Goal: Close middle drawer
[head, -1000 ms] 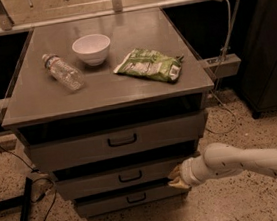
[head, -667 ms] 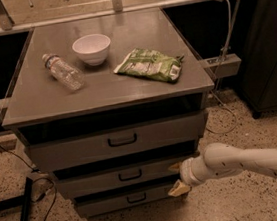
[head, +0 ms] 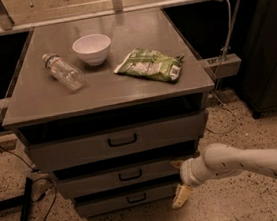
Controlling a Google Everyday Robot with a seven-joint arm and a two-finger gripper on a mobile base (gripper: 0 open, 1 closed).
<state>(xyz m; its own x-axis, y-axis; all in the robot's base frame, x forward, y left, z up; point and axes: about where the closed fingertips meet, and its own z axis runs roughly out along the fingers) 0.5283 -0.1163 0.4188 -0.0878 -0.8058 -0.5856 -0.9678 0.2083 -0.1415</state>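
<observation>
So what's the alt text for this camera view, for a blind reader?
A white robot arm reaches in from the right, its gripper at the right end of the middle drawer of a grey cabinet. On top: a white bowl, a plastic bottle on its side and a green bag.

On the cabinet [head: 126, 91] top, the bottle [head: 63, 73] lies at the left, the bowl [head: 92, 48] just right of it and further back, and the bag [head: 150, 65] at the right. Below, the middle drawer [head: 102, 182] sits between the top drawer [head: 73, 152] and the bottom drawer [head: 105, 205]. The gripper [head: 180, 182], fingers spread, is at the middle drawer's right end.
</observation>
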